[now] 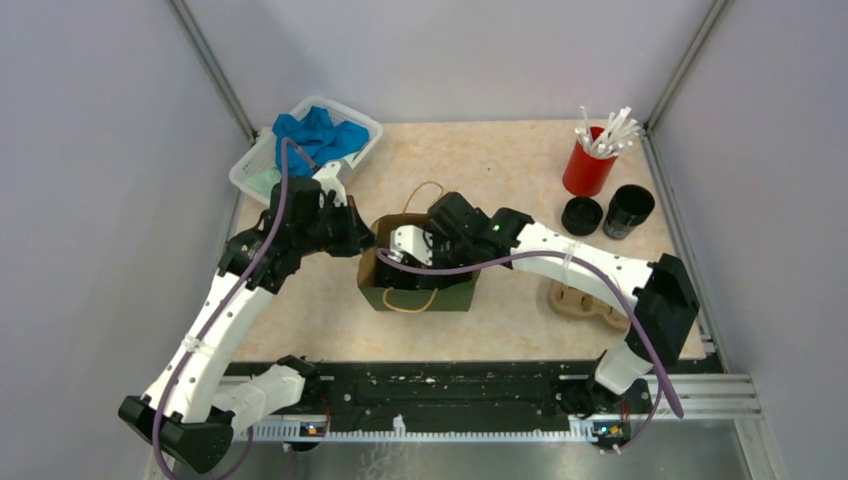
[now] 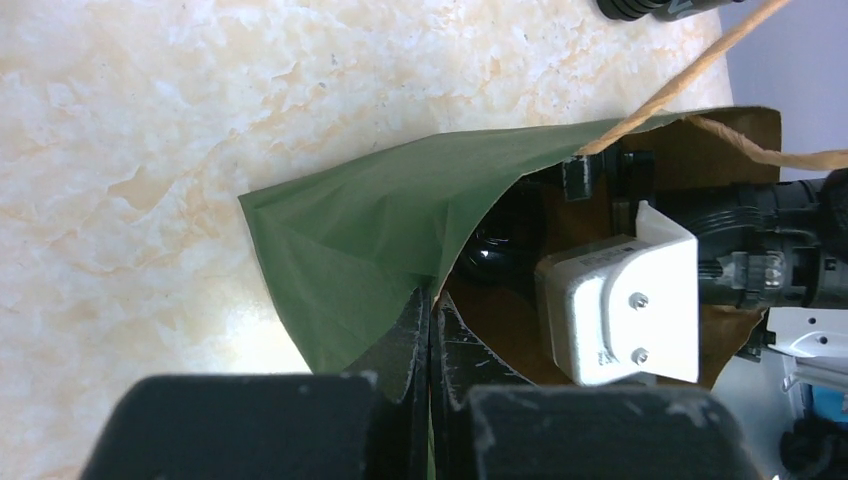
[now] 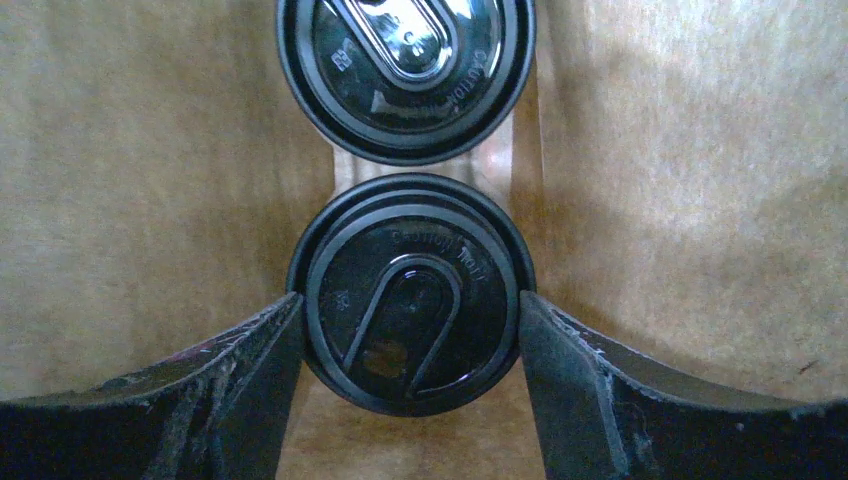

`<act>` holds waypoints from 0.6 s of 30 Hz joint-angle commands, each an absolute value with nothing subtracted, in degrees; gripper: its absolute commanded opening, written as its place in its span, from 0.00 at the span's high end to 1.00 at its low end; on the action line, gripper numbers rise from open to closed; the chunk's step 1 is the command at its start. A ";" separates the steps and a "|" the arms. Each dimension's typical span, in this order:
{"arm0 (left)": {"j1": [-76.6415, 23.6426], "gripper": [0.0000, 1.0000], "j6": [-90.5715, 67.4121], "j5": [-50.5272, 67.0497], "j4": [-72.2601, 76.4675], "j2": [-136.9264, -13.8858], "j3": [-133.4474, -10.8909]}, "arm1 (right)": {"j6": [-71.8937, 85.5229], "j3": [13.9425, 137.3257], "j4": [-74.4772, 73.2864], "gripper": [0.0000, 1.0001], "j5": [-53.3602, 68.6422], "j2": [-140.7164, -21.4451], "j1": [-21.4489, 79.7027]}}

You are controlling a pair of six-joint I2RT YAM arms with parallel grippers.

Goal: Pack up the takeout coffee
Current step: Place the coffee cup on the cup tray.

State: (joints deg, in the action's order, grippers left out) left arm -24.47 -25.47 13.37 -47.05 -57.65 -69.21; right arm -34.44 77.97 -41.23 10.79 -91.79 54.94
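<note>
Hold the paper bag mouth wide with the left tool pinched on its rim. With the right tool straddling the nearer cup on the bag floor, beside a second cup, clamped or free impossible to tell, spread fully, then lift straight out.

The top view looks down from behind on the whole beige marbled table. Both wrist views look closely at the green paper bag, central there.

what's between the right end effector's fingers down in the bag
A black-lidded coffee cup fills the gap, a second cup just beyond it; seen in the right wrist view.
</note>
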 commanded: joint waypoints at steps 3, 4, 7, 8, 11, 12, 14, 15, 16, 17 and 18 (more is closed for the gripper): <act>-24.61 1.00 -26.74 13.80 -45.13 -57.25 -69.67 | -32.00 85.21 -46.58 0.16 14.08 -91.05 54.89; -24.60 1.00 -26.68 13.80 -45.16 -57.29 -69.57 | -31.48 86.05 -47.29 0.14 14.14 -90.98 54.93; -24.54 1.00 -26.87 13.59 -45.50 -57.68 -69.80 | -29.51 88.61 -48.87 0.10 13.97 -90.90 54.93; -24.58 1.00 -27.14 13.54 -45.59 -57.87 -69.93 | -29.00 89.45 -49.41 0.09 13.67 -90.84 54.93; -24.61 1.00 -28.36 13.53 -46.08 -58.81 -70.50 | -26.71 92.04 -50.73 0.07 12.16 -90.41 54.93; -24.61 1.00 -28.60 13.39 -46.51 -59.24 -70.80 | -26.00 93.01 -51.18 0.06 11.77 -90.16 54.93; -24.61 1.00 -28.95 12.89 -47.40 -59.86 -71.32 | -24.43 95.33 -52.55 0.05 10.66 -89.66 54.93; -24.61 1.00 -29.07 12.60 -47.72 -60.05 -71.58 | -23.69 96.45 -53.13 0.05 10.26 -89.36 54.91; -24.61 1.00 -29.16 12.31 -47.88 -60.25 -71.81 | -22.80 97.50 -53.65 0.05 9.70 -89.05 54.93; -24.59 1.00 -29.18 12.13 -48.02 -60.40 -72.07 | -21.63 98.62 -53.97 0.05 8.97 -88.64 54.93; -24.61 1.00 -29.11 12.05 -48.07 -60.51 -72.38 | -20.47 99.76 -54.23 0.05 8.21 -88.05 54.93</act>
